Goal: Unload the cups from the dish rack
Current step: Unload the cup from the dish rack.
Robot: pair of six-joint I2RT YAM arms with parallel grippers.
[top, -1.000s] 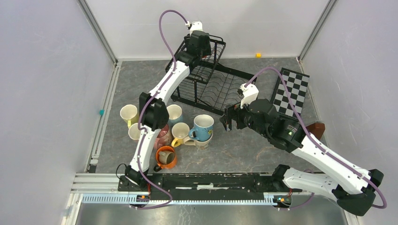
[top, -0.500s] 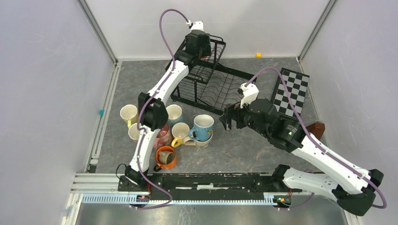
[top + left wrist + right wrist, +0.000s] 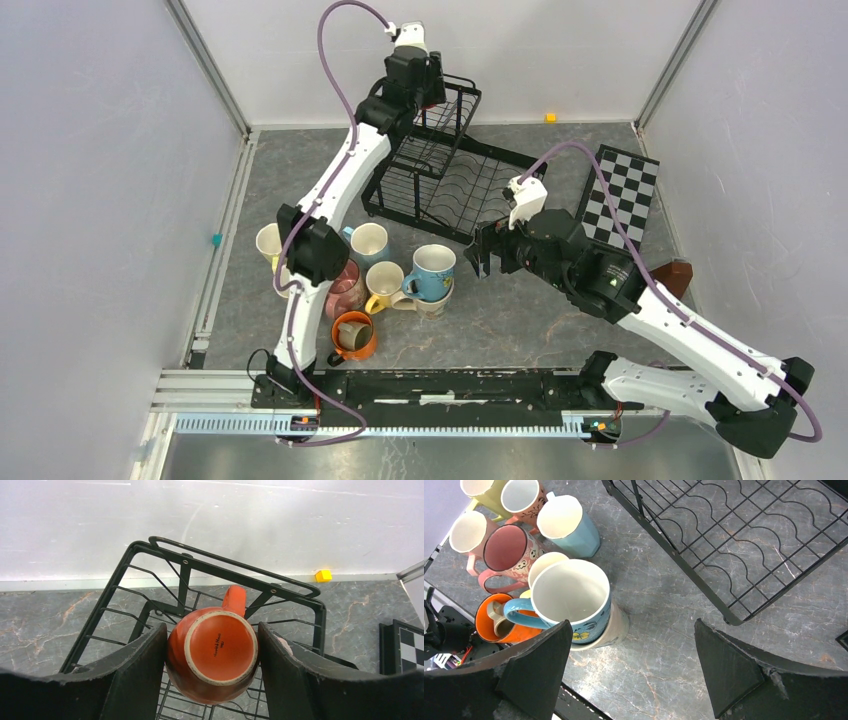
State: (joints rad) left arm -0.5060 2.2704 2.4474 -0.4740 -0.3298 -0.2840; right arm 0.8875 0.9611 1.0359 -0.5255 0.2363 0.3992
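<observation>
One orange mug (image 3: 215, 652), upside down: gripped by left fingers (image 3: 140, 665) over dish rack (image 3: 185, 562) top rim (handle toward wall); right fingers (image 3: 539, 667): wide, empty, above bare desk (image 3: 664, 645) beside blue mug (image 3: 569, 592).

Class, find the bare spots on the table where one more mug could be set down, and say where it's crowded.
Bare table for the gripped orange mug lies left of the dish rack, toward the far wall. More lies between the blue mug, the rack's front edge and the right arm. The mug cluster beside the left arm is crowded.
</observation>
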